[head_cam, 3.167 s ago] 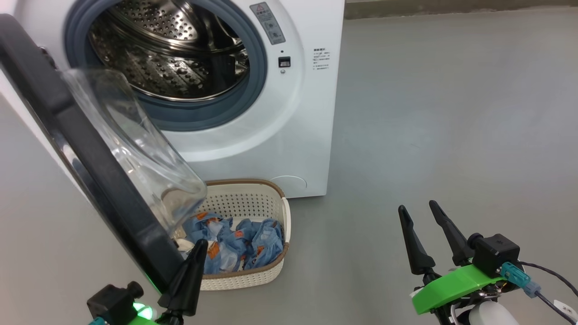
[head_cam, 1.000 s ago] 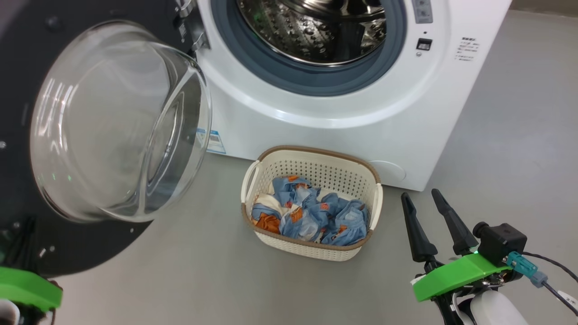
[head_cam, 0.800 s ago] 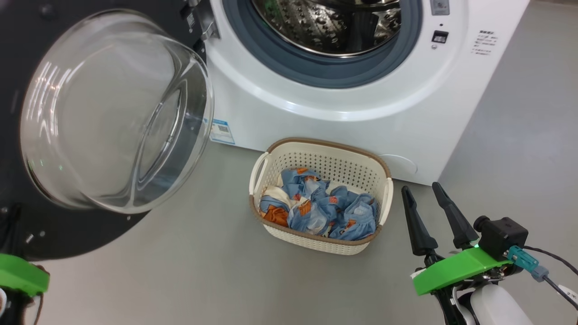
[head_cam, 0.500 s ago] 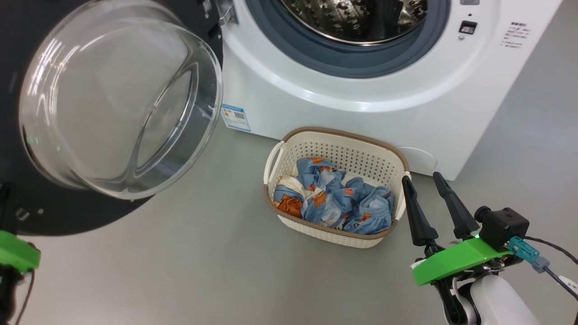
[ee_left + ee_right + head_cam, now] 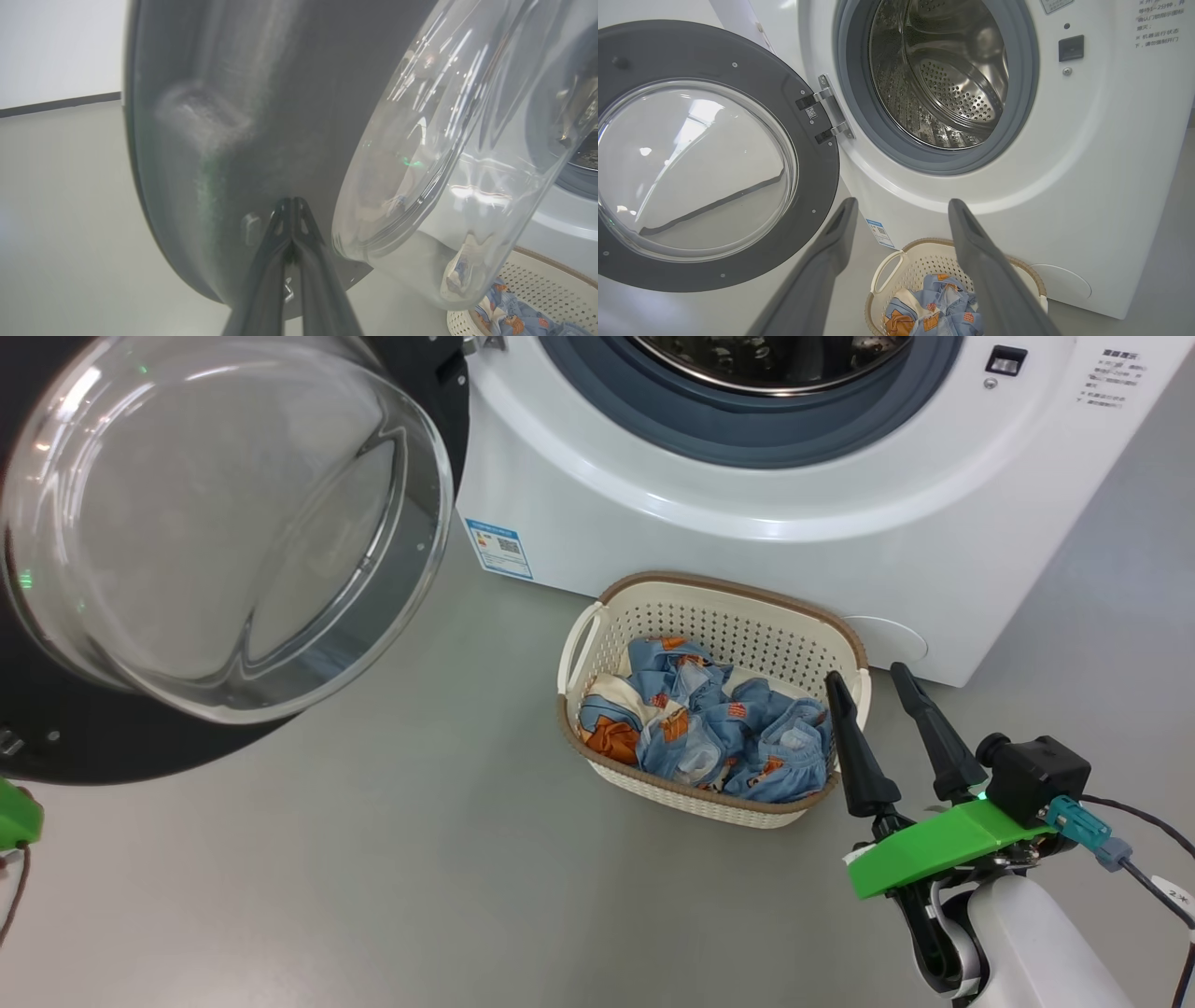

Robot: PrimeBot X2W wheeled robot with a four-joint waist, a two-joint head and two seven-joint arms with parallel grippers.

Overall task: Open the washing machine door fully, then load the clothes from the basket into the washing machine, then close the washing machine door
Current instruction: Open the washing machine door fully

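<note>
Left tool clenched, seemingly touching the blurred door; right tool spread, empty; drum cropped.

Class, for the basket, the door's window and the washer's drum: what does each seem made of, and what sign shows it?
Basket: probably matte cream plastic, with moulded holes and a brown woven-look rim. Door window: clear, glossy glass or hard plastic; see-through, with bright glints. Drum: likely polished steel, mirror-bright and perforated.
</note>
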